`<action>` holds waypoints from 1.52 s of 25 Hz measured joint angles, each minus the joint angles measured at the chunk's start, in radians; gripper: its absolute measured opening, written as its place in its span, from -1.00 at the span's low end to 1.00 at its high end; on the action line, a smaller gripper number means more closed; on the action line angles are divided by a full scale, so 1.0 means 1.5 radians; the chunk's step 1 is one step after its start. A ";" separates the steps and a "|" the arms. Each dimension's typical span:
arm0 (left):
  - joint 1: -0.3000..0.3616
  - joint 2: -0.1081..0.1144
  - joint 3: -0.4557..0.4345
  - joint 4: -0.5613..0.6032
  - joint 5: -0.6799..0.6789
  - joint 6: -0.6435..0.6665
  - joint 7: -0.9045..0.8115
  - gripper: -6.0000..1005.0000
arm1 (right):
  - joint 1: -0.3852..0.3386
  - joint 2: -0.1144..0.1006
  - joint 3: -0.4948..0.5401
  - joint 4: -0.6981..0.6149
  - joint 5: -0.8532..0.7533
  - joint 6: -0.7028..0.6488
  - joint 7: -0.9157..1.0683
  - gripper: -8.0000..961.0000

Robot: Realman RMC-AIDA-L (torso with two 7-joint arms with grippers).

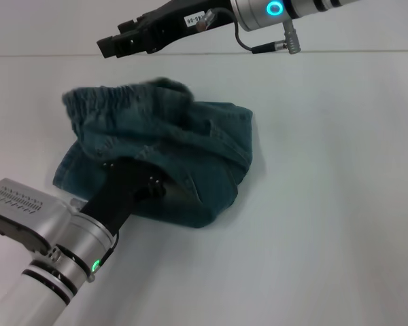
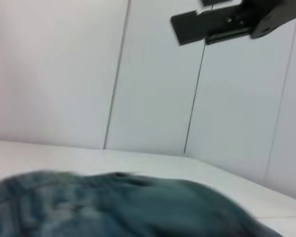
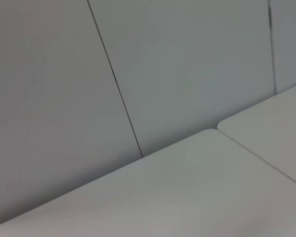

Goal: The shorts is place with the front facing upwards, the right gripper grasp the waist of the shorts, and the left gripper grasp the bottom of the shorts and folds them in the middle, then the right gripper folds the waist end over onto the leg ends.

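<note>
Left pincer (image 1: 151,182) on crumpled shorts (image 1: 190,146)

This is looking like a robot test lab or a staged recording room, not a home. A plain white surface (image 1: 326,224) is stretching out on every side of the left pincer (image 1: 132,178), bare apart from one pair of shorts (image 1: 190,146). Behind the right pincer (image 1: 112,46), smooth pale wall panels (image 2: 64,74) with thin dark seams are closing off the space. The surface seems to be built from separate white tops butting together.
</note>
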 joint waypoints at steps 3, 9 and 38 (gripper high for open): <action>0.009 0.001 0.000 0.009 0.000 0.000 0.000 -0.99 | -0.022 0.000 0.003 -0.033 0.018 -0.018 -0.002 0.00; 0.057 0.000 -0.014 0.039 -0.002 0.015 -0.012 -0.99 | -0.141 -0.001 0.014 -0.145 0.081 -0.030 -0.017 0.52; 0.017 0.006 0.284 0.358 0.029 0.069 -0.522 -0.89 | -0.473 -0.008 0.167 -0.087 0.184 -0.268 -0.354 0.69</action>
